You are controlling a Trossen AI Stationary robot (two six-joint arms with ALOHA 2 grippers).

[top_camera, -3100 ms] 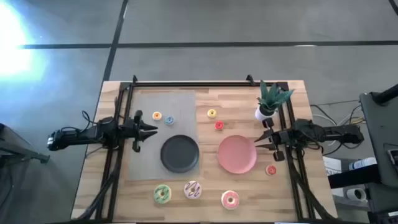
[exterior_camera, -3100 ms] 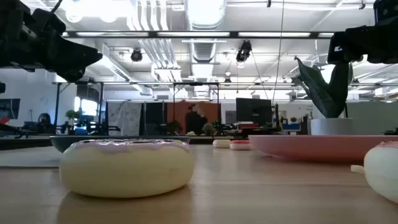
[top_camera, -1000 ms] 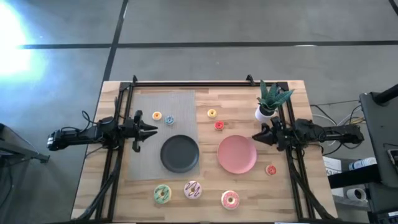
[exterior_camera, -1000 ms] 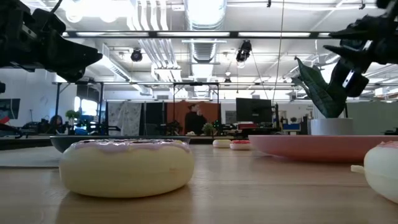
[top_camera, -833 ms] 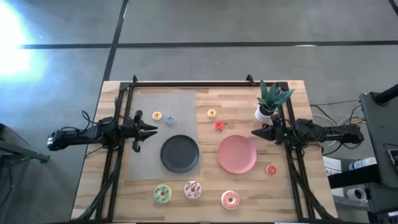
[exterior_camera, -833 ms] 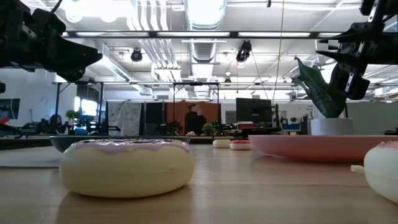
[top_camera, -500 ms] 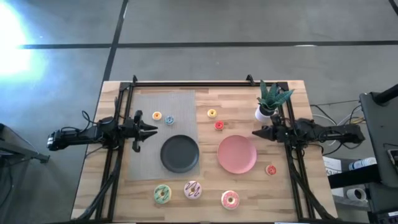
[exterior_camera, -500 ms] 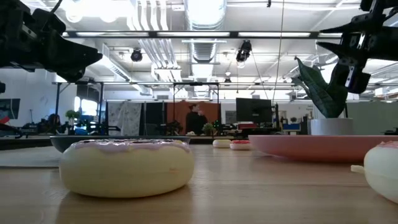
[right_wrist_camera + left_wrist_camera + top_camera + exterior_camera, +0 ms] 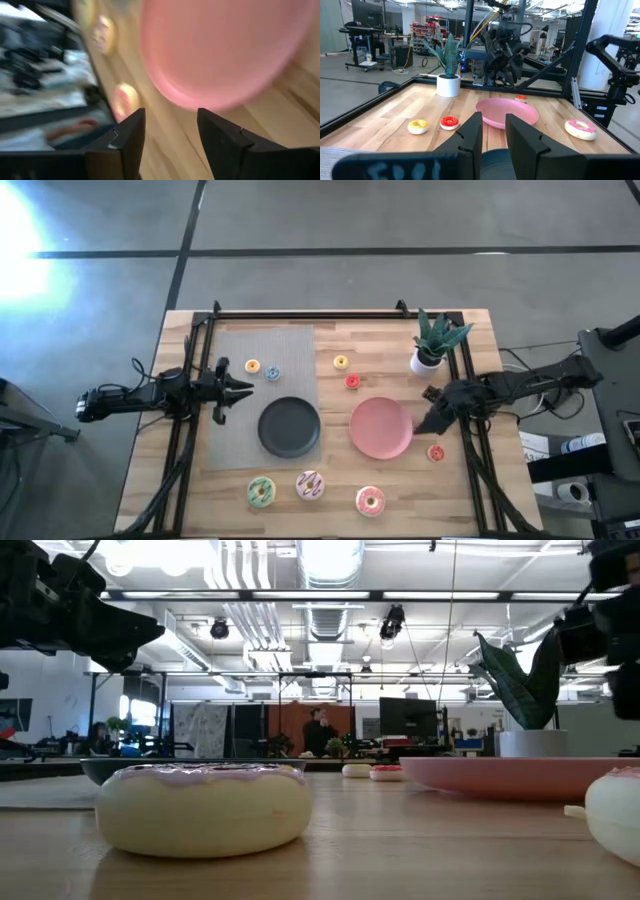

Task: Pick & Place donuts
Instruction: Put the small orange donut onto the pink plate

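Right wrist view shows the right gripper [image 9: 167, 150] with its fingers spread apart and nothing between them, close above the pink plate [image 9: 380, 428]. I think it is reaching for the small red donut [image 9: 436, 452] just beside that plate, so next it must drop over it. High view adds the left gripper [image 9: 243, 388], fingers apart, waiting over the grey mat [image 9: 262, 370].

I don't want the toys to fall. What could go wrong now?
The right gripper, fingers open, hangs right at the pink plate's edge; it could bump the plate and shove it. The tiny red donut by it lies near the table's edge, so a poor grab might knock it off. The potted plant stands close to that arm and could tip. The left gripper waits over the grey mat.
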